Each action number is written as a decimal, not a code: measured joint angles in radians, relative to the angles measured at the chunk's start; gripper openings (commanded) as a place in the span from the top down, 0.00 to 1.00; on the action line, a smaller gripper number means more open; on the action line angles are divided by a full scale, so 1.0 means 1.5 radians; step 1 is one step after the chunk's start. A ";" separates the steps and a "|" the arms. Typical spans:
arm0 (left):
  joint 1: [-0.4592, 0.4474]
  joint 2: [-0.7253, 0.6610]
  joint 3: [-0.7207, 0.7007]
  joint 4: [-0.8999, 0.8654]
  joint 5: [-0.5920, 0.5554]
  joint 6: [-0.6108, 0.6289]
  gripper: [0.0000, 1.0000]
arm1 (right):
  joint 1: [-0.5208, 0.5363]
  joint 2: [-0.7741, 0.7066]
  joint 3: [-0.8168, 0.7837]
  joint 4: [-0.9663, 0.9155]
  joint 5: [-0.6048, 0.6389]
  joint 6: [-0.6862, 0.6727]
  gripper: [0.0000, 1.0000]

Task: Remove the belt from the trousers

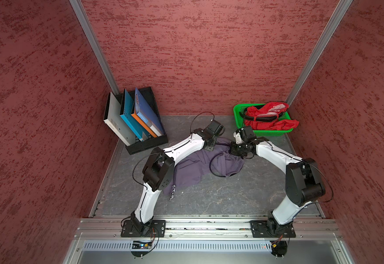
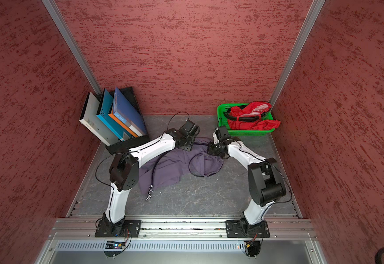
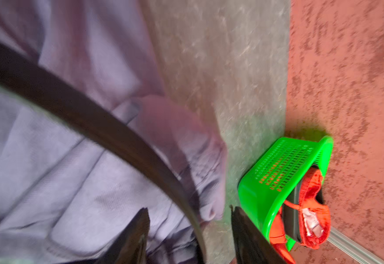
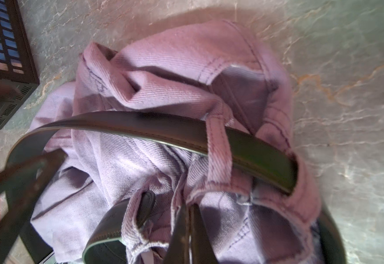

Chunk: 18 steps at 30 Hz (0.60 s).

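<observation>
Expect the belt (image 4: 255,153), threaded through loops of the soft trousers (image 4: 163,91) mid-table, to slide stiffly; take the flat strap beside a loop. Note left gripper (image 3: 188,208) part-open astride it, right gripper (image 4: 190,205) pinched shut on waistband cloth. Find red trousers (image 1: 264,113) filling the green basket (image 1: 268,133), folders (image 1: 127,114) the black rack (image 1: 147,146).

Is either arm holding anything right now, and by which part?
The right tool is shut on the trousers, seemingly pinching the waistband. The left tool holds nothing yet: its jaws stand apart around the belt.
</observation>
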<state>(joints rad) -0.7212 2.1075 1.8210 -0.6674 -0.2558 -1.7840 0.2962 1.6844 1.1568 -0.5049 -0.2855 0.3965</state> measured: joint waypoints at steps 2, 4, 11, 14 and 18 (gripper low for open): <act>0.006 0.003 0.007 0.003 -0.008 0.000 0.36 | 0.000 -0.009 -0.005 -0.001 -0.002 0.000 1.00; 0.010 0.010 0.019 0.005 -0.011 0.000 0.36 | 0.001 -0.017 -0.005 -0.001 -0.002 0.000 1.00; 0.012 0.029 0.028 0.005 -0.010 -0.003 0.38 | 0.001 -0.031 -0.005 -0.001 -0.002 0.000 1.00; 0.007 0.029 0.022 0.009 -0.008 -0.006 0.45 | 0.001 -0.031 -0.005 -0.001 -0.002 0.000 1.00; 0.003 0.029 -0.010 0.023 -0.004 -0.012 0.62 | 0.001 -0.031 -0.005 -0.001 -0.002 0.000 1.00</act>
<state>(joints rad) -0.7170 2.1506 1.8065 -0.6323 -0.2619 -1.8019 0.2977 1.6379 1.1488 -0.5068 -0.2882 0.3962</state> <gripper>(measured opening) 0.440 0.048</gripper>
